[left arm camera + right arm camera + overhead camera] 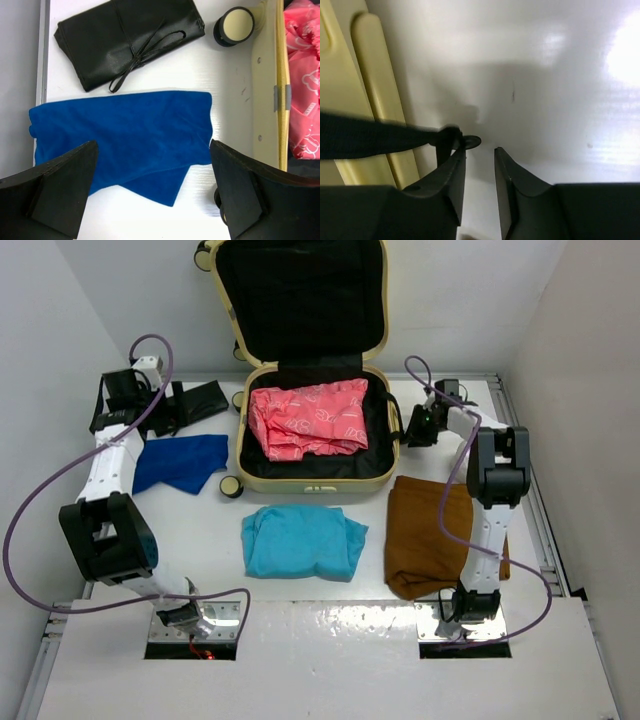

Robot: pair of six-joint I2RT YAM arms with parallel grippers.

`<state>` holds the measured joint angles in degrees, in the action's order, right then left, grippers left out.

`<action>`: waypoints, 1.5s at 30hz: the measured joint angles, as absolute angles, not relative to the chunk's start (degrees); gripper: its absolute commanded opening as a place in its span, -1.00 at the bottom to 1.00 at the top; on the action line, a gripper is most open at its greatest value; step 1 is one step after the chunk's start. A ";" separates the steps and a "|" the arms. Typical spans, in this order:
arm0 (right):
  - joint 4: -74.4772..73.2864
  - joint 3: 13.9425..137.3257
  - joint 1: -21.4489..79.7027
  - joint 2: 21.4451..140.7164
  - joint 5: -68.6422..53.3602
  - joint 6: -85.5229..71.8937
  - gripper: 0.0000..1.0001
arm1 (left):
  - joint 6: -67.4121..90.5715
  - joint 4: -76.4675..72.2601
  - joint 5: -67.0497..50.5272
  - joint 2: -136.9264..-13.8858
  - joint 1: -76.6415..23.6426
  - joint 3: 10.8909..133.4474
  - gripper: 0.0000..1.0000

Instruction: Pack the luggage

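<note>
The luggage [312, 472], a cream-yellow hard-shell suitcase, lies open with its black-lined lid [300, 300] standing upright at the back. A pink patterned garment [308, 420] lies in its base. My left gripper [160, 410] hangs wide open and empty above a blue cloth [125, 130], with the suitcase wall [265, 100] to its right. My right gripper [420, 425] is low beside the suitcase's right side [375, 100]. Its fingers [455, 175] stand a narrow gap apart with nothing between them. A black strap [370, 137] with a small disc at its end touches the left fingertip.
A flat black tied pouch [195, 400] lies left of the suitcase, behind the blue cloth [180, 462]. A folded teal cloth [305, 540] and a brown cloth [430, 535] lie in front of the suitcase. A suitcase wheel [234, 26] shows. White walls enclose the table.
</note>
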<state>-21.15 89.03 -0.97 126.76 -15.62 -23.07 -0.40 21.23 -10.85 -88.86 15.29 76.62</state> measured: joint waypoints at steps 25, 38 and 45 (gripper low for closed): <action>-17.43 93.14 -3.62 123.37 -19.33 -23.07 0.05 | -0.30 21.23 -10.96 -93.27 15.29 78.02 0.97; -23.40 90.87 -3.86 123.57 -18.85 -15.40 0.18 | 0.27 21.10 -11.18 -93.84 15.27 78.17 0.97; -22.85 91.70 -5.69 124.44 -22.94 -19.38 0.21 | 0.23 21.28 -11.14 -94.04 14.70 78.65 0.97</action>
